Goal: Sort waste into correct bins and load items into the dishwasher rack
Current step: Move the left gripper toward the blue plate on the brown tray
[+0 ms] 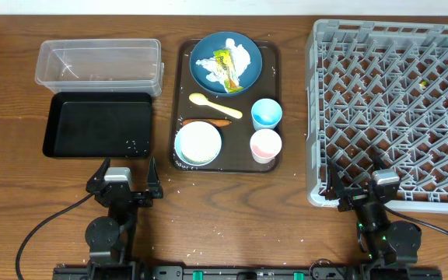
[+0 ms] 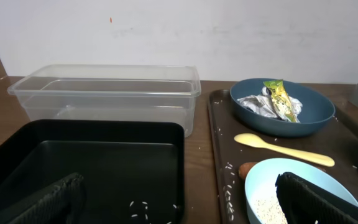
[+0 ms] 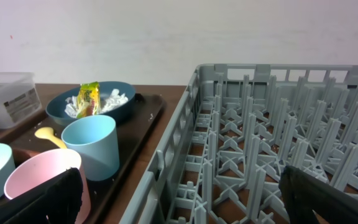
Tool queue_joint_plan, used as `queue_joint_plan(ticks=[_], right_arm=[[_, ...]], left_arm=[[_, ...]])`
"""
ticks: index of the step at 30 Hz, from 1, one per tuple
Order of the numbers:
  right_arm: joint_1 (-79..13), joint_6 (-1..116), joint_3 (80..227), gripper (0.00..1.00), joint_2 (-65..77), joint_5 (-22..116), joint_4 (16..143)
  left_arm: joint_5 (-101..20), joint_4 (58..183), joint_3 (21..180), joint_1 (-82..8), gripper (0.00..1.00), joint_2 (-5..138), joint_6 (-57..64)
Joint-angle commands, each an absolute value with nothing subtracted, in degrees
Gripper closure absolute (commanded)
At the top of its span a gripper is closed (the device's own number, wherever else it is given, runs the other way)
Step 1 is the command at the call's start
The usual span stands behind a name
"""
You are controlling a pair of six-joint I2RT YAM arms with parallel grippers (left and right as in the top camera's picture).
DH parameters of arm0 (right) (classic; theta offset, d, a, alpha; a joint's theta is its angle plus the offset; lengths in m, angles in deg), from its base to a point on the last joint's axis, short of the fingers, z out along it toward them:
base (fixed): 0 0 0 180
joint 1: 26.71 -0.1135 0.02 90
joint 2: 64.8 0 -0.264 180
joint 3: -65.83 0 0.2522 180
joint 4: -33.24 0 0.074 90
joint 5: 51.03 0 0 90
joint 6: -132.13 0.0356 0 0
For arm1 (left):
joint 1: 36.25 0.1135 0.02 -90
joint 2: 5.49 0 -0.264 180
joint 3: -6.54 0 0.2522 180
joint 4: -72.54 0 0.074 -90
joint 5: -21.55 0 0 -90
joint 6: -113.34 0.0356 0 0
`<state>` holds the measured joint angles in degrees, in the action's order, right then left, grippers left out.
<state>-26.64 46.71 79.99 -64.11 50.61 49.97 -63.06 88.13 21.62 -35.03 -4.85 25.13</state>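
Observation:
The dark blue bowl (image 1: 225, 62) at the back of the brown serving tray (image 1: 274, 101) holds crumpled white paper with a yellow-green wrapper (image 1: 227, 64). In front of it lie the pale yellow spoon (image 1: 215, 105) and the orange stick (image 1: 206, 122). The light blue bowl (image 1: 198, 143) holds white rice (image 2: 269, 208). The light blue cup (image 1: 266, 113) and pink cup (image 1: 265, 145) stand on the tray's right. The clear tub (image 1: 99, 64) and black tray (image 1: 99, 124) sit left. The grey rack (image 1: 395, 109) is at right. My left gripper (image 1: 123, 179) and right gripper (image 1: 362, 185) are open and empty at the front.
A few rice grains lie in the black tray (image 2: 145, 205) and on the brown serving tray's left rim (image 2: 225, 186). Crumbs dot the table in front of the tray. The rack's front left corner (image 3: 166, 180) is close under my right gripper.

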Motion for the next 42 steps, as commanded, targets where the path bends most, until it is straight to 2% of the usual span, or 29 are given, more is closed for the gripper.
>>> queue_joint_plan(ticks=[1,12,19,24,28,35,37,42], right_arm=[[-27.8,47.4,79.9,0.01,-64.4,51.0,50.2],[-27.8,47.5,79.9,0.01,-64.4,51.1,48.1],[-27.8,48.2,80.3,0.01,-64.4,54.5,34.0],[-27.8,43.3,85.4,0.01,-63.0,53.8,32.0],[-27.8,37.3,93.5,0.01,-56.7,53.6,32.0],[-27.8,36.2,112.3,0.01,-36.8,56.0,38.4],[-27.8,36.3,118.7,0.01,-30.8,58.3,43.7],[-27.8,36.3,136.9,0.01,-15.2,63.4,62.3]], left_arm=[[-63.1,89.9,20.5,-35.3,0.0,-5.2,25.9],[-63.0,89.9,20.5,-35.3,0.0,-5.2,25.9],[-56.9,82.8,22.4,-35.3,0.0,-5.0,25.2],[-56.9,82.5,30.9,-35.3,0.0,-0.5,24.1],[-56.8,82.5,41.6,-35.3,0.0,9.9,24.1],[-50.7,85.4,65.9,-35.8,0.0,36.1,24.1],[-51.1,89.4,74.5,-36.9,0.0,44.5,24.2],[-53.6,107.9,103.8,-41.0,0.0,69.9,23.0]])
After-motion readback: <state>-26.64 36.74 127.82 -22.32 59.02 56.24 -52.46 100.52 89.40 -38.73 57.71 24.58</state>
